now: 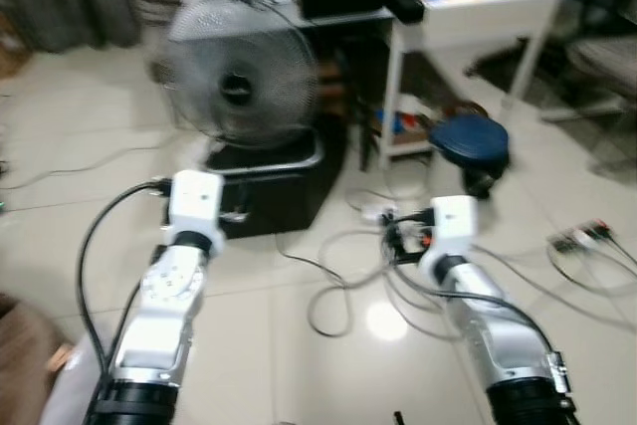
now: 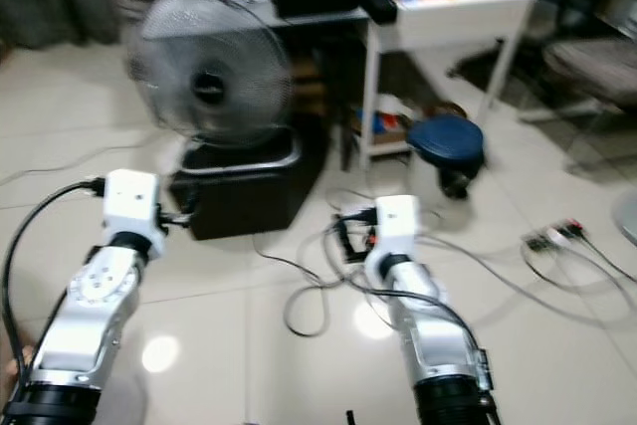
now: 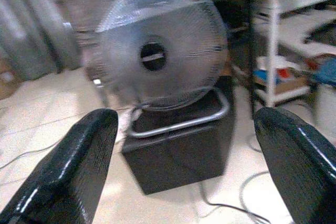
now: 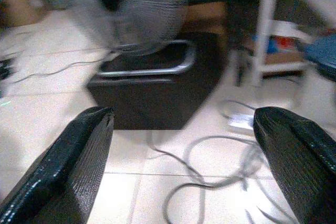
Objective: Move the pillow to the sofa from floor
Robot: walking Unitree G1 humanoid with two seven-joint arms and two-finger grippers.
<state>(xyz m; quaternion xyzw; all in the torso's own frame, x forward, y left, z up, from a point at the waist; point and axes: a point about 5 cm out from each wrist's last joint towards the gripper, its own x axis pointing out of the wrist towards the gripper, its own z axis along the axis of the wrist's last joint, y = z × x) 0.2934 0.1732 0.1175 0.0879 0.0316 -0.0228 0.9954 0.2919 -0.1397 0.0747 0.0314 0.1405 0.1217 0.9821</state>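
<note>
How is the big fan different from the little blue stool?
The fan is pale grey with a see-through wire cage; the blue stool is solid and dark. The fan stands on a black box; the stool sits low on the tiled floor. The fan looks much bigger. Both are round.

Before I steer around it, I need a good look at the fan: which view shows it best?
The left wrist view: the fan is large and central between the open left gripper fingers, on its black box. Both eye views show it smaller and blurred; the right wrist view crops its top.
</note>
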